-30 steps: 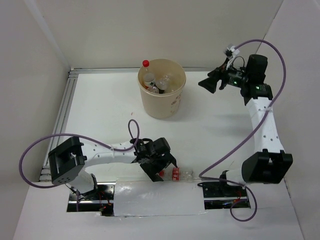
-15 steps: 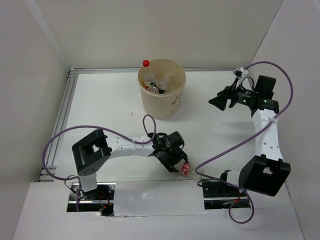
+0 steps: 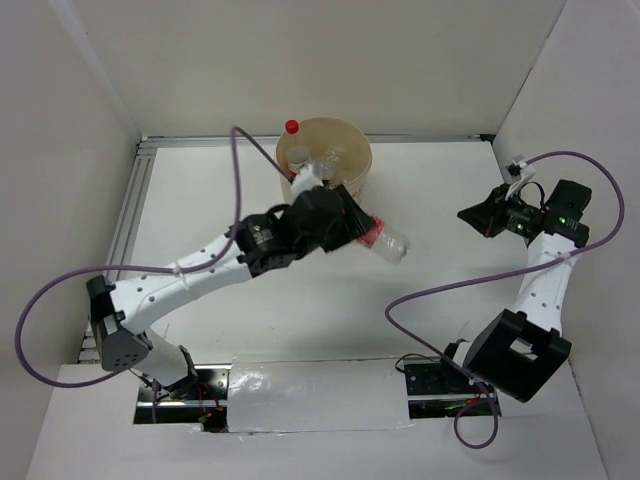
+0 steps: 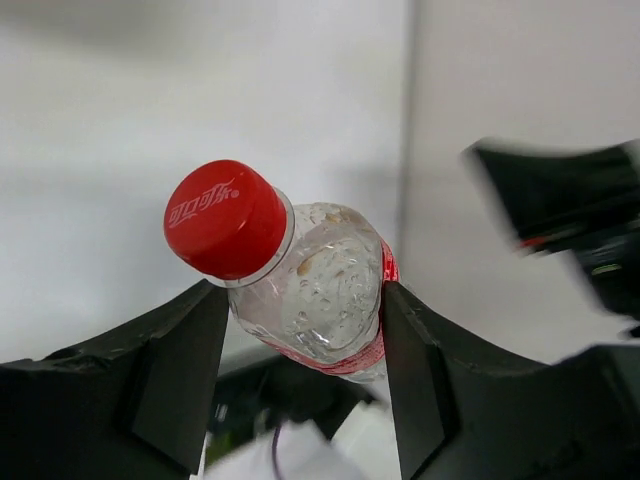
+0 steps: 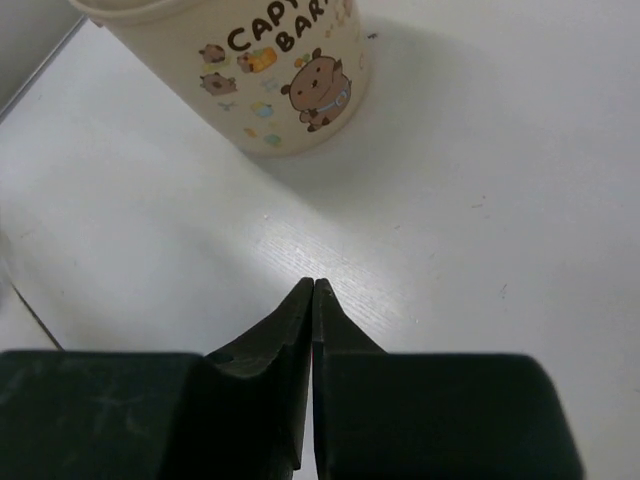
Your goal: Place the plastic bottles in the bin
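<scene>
- Top external view: the left gripper (image 3: 358, 232) is hanging at five o'clock of the round beige plastic bin (image 3: 350, 130), close beside it, gripping a small clear plastic bottle with a red cap and red label (image 3: 388, 243).
- Left wrist view: its jaws are standing roughly half open, pressing both sides of that bottle's body, with the cap pointing toward eleven o'clock.
- Inside the bin, other clear plastic bottles (image 3: 328, 160) are lying, with one red-capped neck (image 3: 291, 127) poking above the rim at ten o'clock.
- The right gripper (image 5: 313, 287) is pinching fully closed on nothing, hovering over the white table (image 5: 480, 200), well apart at four o'clock of the bin.
- Right wrist view: the bin's cartoon print (image 5: 300, 70) is showing at twelve o'clock.
</scene>
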### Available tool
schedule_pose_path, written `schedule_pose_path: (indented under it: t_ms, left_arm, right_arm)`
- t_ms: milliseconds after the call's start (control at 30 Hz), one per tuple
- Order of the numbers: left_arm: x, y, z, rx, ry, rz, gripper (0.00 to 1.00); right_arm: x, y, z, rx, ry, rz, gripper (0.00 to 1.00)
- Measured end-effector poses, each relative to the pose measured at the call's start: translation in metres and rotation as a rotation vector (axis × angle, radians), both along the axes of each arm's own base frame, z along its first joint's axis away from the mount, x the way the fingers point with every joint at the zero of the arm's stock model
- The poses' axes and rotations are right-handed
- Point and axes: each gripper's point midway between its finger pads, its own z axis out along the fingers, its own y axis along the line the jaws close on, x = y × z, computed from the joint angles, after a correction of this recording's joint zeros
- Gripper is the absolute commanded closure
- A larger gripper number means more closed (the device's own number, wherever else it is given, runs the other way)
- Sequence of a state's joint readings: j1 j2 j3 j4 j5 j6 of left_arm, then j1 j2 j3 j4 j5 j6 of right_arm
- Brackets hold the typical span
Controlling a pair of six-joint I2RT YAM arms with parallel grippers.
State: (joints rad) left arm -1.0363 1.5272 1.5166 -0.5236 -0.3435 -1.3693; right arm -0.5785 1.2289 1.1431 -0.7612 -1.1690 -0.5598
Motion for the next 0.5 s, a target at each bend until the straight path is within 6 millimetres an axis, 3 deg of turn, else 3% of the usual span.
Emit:
schedule_pose_path:
  t_ms: [133, 267, 400, 433, 500]
  left_arm:
    - [0.052, 0.032, 0.09, 0.004, -0.318, 0.086, 1.0]
    - [0.102, 0.073, 0.143, 0.1, -0.564, 0.238, 0.94]
    - [0.148, 0.09, 0.164, 0.25, -0.698, 0.374, 0.83]
    - [0.161, 0.09, 0.162, 0.294, -0.713, 0.399, 0.81]
    - [0.186, 0.086, 0.148, 0.385, -0.722, 0.418, 0.68]
  right_arm:
    - [-0.008, -0.001, -0.01, -0.012, 0.015, 0.015, 0.91]
    - [-0.016, 0.002, -0.027, -0.035, 0.036, 0.04, 0.81]
    - [-0.027, 0.005, -0.043, -0.06, 0.073, 0.061, 0.59]
    - [-0.029, 0.006, -0.046, -0.065, 0.079, 0.067, 0.49]
    - [-0.034, 0.007, -0.051, -0.077, 0.09, 0.077, 0.42]
